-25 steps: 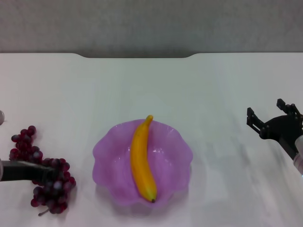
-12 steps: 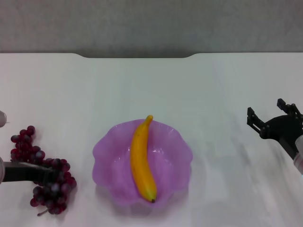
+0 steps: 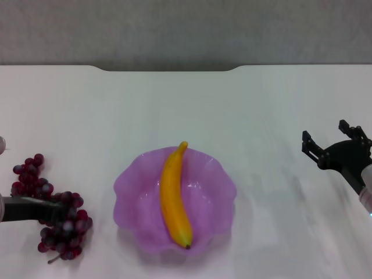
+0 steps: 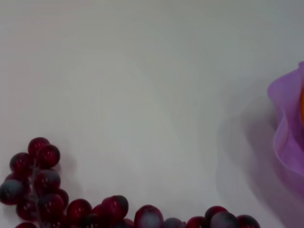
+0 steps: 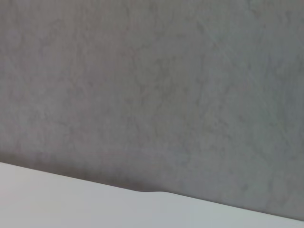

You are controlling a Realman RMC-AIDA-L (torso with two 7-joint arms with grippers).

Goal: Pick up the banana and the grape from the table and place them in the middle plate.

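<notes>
You had the banana (image 3: pixel 174 197) lying lengthwise in the plate (image 3: pixel 218 197) at the middle of the surface (image 3: pixel 186 110), while the grape (image 3: pixel 53 207) sat on the surface well to the plate's left, its bunch cut off in your left wrist view. Your left pincer (image 3: pixel 55 213) reached in from the frame edge across the middle of the bunch, its tips buried among the berries, so I could not tell whether it had clamped. Your right pincer (image 3: pixel 334 145) was parked far right with its fingers (image 3: pixel 311 146) spread apart, its arm partly out of frame.
</notes>
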